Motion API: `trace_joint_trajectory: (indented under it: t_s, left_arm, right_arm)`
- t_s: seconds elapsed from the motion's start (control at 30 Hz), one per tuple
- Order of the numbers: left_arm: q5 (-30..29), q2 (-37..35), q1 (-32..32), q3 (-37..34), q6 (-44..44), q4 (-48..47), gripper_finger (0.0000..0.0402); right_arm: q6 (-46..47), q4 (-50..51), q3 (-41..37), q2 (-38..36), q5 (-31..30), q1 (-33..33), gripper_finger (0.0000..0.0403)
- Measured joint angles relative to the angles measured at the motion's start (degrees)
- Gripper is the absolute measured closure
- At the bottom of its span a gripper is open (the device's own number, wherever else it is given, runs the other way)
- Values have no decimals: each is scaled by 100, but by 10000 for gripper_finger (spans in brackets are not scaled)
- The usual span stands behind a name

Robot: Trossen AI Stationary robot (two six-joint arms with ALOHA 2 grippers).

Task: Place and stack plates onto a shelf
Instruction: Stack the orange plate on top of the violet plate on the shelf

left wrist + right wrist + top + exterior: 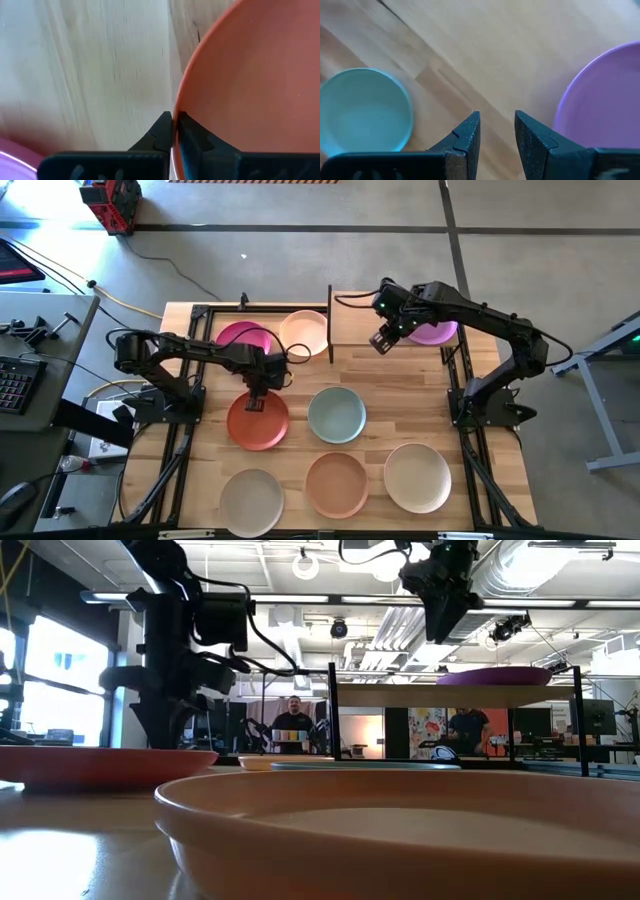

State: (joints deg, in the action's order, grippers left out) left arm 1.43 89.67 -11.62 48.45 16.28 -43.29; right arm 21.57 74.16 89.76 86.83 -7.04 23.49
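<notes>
Broadly, we have the table (200, 330) with the shelf (355, 330) at its far edge, and only the purple plate (438, 333) sits on that board so far; the low view shows it raised on thin black posts. Magenta plate (240, 338) and cream plate (303, 332) lie just left of the shelf, down on the table. Nearer us are the orange-red plate (258, 420) and teal plate (336, 414), then off-white (252, 500), salmon (337, 483) and beige (417, 476) plates along the near edge, all apart from one another. Our left gripper (254, 399) is down at the far rim of the orange-red plate, and its wrist view shows the two fingers (162, 131) pinched on that rim, one inside and one outside, with almost no gap. Our right gripper (381, 342) hangs over the bare left part of the shelf beside the purple plate, fingers (468, 135) parted and holding nothing. We judge these plates stiff, light and matte, so a rim pinch should hold, though a shallow plate held by one edge will likely droop and could slip. We would take each at the rim, gripping well onto the lip.
</notes>
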Motion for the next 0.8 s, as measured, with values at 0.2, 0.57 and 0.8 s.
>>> trace_joint_trajectory:
  t_s: [0.2,0.57,0.8]
  left_arm:
    - [-15,-58,6,0,-413,-63,399]
    - [-766,-624,194,707,-1546,-883,401]
    - [-1549,-986,536,1491,-2377,-1599,401]
  right_arm:
    - [337,15,0,0,585,-165,306]
    - [1359,-247,0,-1,599,-1380,306]
    - [1850,-1008,0,0,299,-2259,306]
